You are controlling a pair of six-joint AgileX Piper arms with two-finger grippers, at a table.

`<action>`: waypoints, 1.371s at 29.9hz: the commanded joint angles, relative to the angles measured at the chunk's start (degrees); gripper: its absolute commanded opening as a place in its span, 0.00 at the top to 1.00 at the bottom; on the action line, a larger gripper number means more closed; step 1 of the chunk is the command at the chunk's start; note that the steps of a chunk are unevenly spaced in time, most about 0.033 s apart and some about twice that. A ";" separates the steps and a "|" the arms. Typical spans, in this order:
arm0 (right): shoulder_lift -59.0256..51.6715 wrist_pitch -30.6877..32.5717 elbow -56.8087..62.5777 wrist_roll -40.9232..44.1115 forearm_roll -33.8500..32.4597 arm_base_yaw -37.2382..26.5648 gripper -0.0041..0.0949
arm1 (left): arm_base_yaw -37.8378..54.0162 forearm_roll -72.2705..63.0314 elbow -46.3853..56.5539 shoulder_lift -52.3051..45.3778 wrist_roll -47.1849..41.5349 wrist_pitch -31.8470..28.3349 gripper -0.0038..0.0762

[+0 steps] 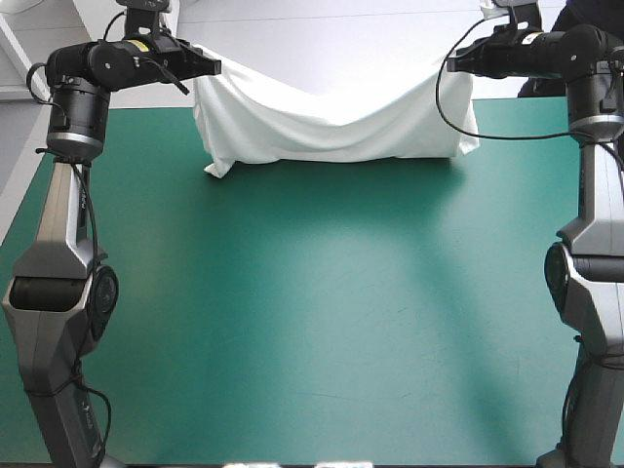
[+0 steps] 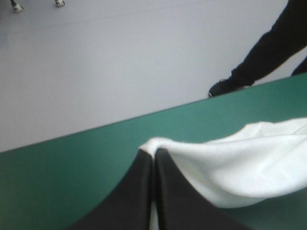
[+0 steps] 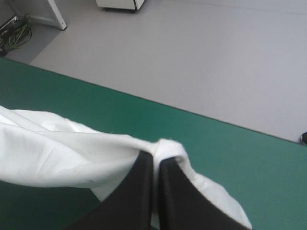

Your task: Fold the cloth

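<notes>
The white T-shirt (image 1: 327, 122) hangs stretched between both raised arms over the far part of the teal-green table, sagging in the middle, its lower hem touching the cover. My left gripper (image 1: 207, 64) is shut on the shirt's left upper corner; in the left wrist view the black fingers (image 2: 136, 191) meet in an arch with white cloth (image 2: 240, 167) spilling to one side of my gripper (image 2: 153, 155). My right gripper (image 1: 458, 60) is shut on the right upper corner; in the right wrist view cloth (image 3: 57, 153) drapes from the pinched fingers (image 3: 175, 196) of that gripper (image 3: 156, 158).
The teal-green table (image 1: 312, 322) stretches bare in front of the shirt toward the near edge. Its far edge (image 2: 96, 127) runs just beyond both grippers, with grey floor behind it.
</notes>
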 commanded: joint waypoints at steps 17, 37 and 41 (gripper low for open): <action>-20.35 -0.37 39.43 -3.04 -0.52 -0.47 0.98 | -0.09 -0.85 19.37 -12.45 -4.86 17.21 0.96; -31.48 -0.90 71.56 -3.38 -8.98 1.77 0.98 | -0.09 -1.20 56.97 -24.87 0.01 17.11 0.96; -32.99 -0.88 76.16 -3.36 -9.53 1.89 0.98 | -0.09 -0.91 60.75 -27.06 0.54 17.11 0.96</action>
